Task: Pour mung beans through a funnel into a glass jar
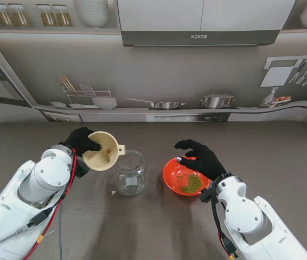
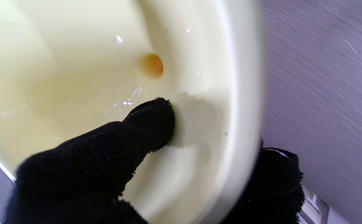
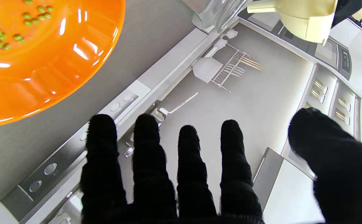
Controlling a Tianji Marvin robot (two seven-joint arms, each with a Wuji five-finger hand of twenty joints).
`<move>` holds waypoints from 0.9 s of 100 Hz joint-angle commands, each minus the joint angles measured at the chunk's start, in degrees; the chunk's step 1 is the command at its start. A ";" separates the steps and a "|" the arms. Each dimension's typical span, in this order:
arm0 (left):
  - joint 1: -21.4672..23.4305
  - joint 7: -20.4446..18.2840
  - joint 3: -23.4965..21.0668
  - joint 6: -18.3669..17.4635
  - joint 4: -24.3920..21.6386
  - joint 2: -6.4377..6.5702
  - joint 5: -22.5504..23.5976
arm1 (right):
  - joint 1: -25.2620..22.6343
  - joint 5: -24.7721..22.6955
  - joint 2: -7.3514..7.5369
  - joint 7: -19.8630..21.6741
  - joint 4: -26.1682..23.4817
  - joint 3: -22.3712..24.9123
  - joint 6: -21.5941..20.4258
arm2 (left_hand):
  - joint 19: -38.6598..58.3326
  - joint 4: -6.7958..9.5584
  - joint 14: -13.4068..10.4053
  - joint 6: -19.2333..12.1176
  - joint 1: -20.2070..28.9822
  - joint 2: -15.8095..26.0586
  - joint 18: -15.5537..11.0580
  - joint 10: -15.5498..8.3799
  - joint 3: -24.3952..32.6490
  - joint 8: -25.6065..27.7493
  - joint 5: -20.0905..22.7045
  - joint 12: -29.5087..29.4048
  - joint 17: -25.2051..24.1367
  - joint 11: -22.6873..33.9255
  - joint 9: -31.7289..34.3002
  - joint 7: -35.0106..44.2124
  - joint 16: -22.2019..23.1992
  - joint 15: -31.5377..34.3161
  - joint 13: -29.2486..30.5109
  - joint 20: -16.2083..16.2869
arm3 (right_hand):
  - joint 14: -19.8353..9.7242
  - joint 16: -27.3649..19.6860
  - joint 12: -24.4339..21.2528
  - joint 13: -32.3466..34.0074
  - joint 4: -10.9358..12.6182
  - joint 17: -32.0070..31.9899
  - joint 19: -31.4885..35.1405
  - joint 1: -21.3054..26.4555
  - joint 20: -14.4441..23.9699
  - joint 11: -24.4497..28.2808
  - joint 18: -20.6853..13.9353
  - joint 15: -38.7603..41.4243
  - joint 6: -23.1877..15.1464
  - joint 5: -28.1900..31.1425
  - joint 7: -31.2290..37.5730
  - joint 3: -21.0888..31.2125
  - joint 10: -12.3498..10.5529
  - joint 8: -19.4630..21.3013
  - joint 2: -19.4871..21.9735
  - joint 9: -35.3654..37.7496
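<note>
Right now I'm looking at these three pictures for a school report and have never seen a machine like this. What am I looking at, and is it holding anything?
It is a robot with two white arms ending in black-gloved five-finger hands. The wide picture looks down from a camera on its stand; the two close-ups come from cameras on each wrist, looking along the fingers.

On the brown table stand an empty glass jar and an orange bowl with green mung beans in it.

The left hand holds a cream funnel, tilted and raised beside the jar, not yet in its mouth. The left wrist view shows one finger pressed inside the funnel.

The right hand is open, fingers spread, over the bowl's far rim, holding nothing.
</note>
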 commanded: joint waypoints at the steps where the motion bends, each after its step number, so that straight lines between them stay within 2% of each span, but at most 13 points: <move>1: -0.86 -2.03 0.65 0.30 -0.76 -0.30 -0.19 | -0.14 0.07 -0.13 0.86 -0.04 -0.19 -0.05 | 3.00 1.11 3.85 -1.88 2.58 -0.97 0.16 2.37 6.04 3.44 4.19 1.05 0.25 1.19 3.03 6.69 -0.28 2.23 1.30 -0.39 | -0.21 -0.58 -0.29 0.56 1.56 -0.14 -0.96 -0.71 0.72 0.32 -0.09 0.20 0.04 0.25 0.69 1.54 0.19 -0.41 0.91 -0.93; 36: -3.38 -7.35 3.52 1.28 -1.36 0.81 -1.05 | -0.04 0.33 -0.13 1.05 0.10 -0.13 0.15 | 3.92 1.11 3.48 -2.21 1.90 -1.77 -0.11 2.32 7.32 3.96 4.88 1.75 0.12 0.72 2.23 6.61 -0.51 2.61 0.73 -0.79 | -0.20 -0.57 -0.32 0.57 1.56 -0.21 -1.06 -0.73 0.76 0.28 -0.06 0.22 0.01 0.19 0.69 1.53 0.25 -0.43 1.08 -1.01; 53: -4.81 -9.94 5.15 1.90 -0.90 1.40 -0.65 | 0.03 0.36 -0.11 1.14 0.14 -0.16 0.01 | 4.17 0.78 2.93 -2.59 1.77 -1.43 -1.26 2.87 7.29 4.11 4.68 3.17 -1.06 -0.66 -0.40 6.24 -0.64 2.58 -1.03 -1.12 | -0.23 -0.57 -0.31 0.57 1.59 -0.16 -1.07 -0.77 0.80 0.32 -0.13 0.22 0.22 0.11 0.73 1.50 0.36 -0.42 1.18 -1.06; 66: -6.39 -11.09 7.10 2.05 0.43 1.63 -0.30 | 0.08 0.51 -0.15 1.04 0.22 -0.18 0.06 | 4.35 0.73 2.69 -2.54 2.04 -1.18 -2.24 3.47 6.78 4.21 4.70 5.91 -2.21 -4.29 -2.27 5.75 -0.78 2.49 -2.60 -1.42 | -0.11 -0.56 -0.31 0.58 1.59 -0.21 -1.12 -0.76 0.81 0.33 -0.09 0.24 0.30 0.14 0.75 1.51 0.36 -0.43 1.20 -1.03; 90: -10.71 -11.71 11.84 1.43 4.86 1.58 1.32 | 0.25 0.56 -0.17 1.01 0.43 -0.23 -0.02 | 3.78 -0.35 1.94 -2.62 2.17 0.40 -2.83 3.39 5.04 3.59 3.49 5.68 -2.91 -6.19 -4.29 4.80 -1.26 1.63 -3.72 -1.76 | -0.19 -0.55 -0.31 0.64 1.59 -0.17 -1.14 -0.75 0.86 0.36 -0.12 0.27 0.56 0.06 0.79 1.53 0.36 -0.44 1.26 -1.04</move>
